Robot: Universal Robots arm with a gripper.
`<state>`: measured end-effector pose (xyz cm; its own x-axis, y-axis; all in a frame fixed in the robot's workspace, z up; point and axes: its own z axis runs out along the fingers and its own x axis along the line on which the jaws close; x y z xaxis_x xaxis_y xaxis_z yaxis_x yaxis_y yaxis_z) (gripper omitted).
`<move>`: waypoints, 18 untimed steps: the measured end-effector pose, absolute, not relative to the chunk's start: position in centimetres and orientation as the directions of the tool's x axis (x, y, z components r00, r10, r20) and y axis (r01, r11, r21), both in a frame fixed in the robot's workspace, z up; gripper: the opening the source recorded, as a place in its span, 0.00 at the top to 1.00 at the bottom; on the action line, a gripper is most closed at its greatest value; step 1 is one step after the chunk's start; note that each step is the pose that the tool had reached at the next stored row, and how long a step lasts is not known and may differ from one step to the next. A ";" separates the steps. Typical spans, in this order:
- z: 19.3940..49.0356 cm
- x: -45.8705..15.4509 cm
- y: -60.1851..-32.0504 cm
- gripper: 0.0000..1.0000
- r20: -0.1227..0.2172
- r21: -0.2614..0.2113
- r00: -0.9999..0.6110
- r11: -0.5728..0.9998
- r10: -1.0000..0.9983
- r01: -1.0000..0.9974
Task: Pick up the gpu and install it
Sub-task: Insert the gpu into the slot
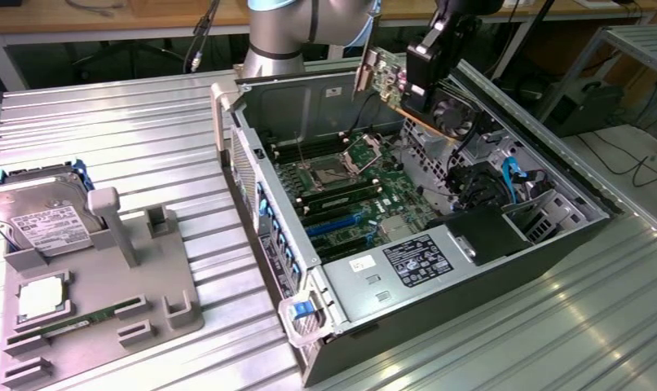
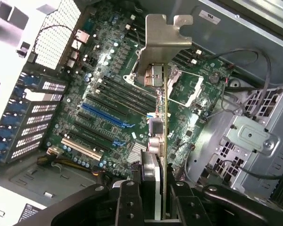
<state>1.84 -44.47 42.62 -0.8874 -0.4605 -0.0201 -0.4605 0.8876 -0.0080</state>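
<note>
GPU (image 1: 389,80) is up in the air over the open case (image 1: 470,326), clamped in the gripper (image 1: 426,94), so it's off the tray and not seated in any slot yet. From the wrist view you're looking straight down the card's (image 2: 161,75) thin edge, with the gripper (image 2: 155,207) pinching it, a finger (image 2: 129,202) on one face and the other finger on the opposite face, and the silver bracket at the end away from the gripper. Down inside the case sits the motherboard (image 2: 108,94), and the card hangs above it, near the CPU socket (image 2: 188,89), with the long blue slot (image 2: 104,115) off to one side. In the exterior view the card sits tilted above the far end of the case, fan facing the exterior camera. Beside the case, on the exterior view's left, the grey tray (image 1: 100,301) has the hard drive (image 1: 46,220) and a RAM stick (image 1: 73,323) in it.
</note>
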 end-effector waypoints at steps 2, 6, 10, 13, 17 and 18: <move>42.6 1.8 -44.5 0.72 -0.020 -0.008 -0.876 0.876 -0.483 -0.483; 42.6 1.8 -44.5 0.72 -0.020 -0.008 -0.850 0.850 -0.526 -0.526; 42.6 1.8 -44.5 0.72 -0.020 -0.008 -0.820 0.820 -0.572 -0.572; 42.6 1.8 -44.5 0.72 -0.020 -0.008 -0.800 0.800 -0.600 -0.600; 42.6 1.8 -44.5 0.72 -0.020 -0.008 -0.771 0.772 -0.636 -0.636; 42.6 1.8 -44.5 0.72 -0.020 -0.008 -0.763 0.764 -0.646 -0.646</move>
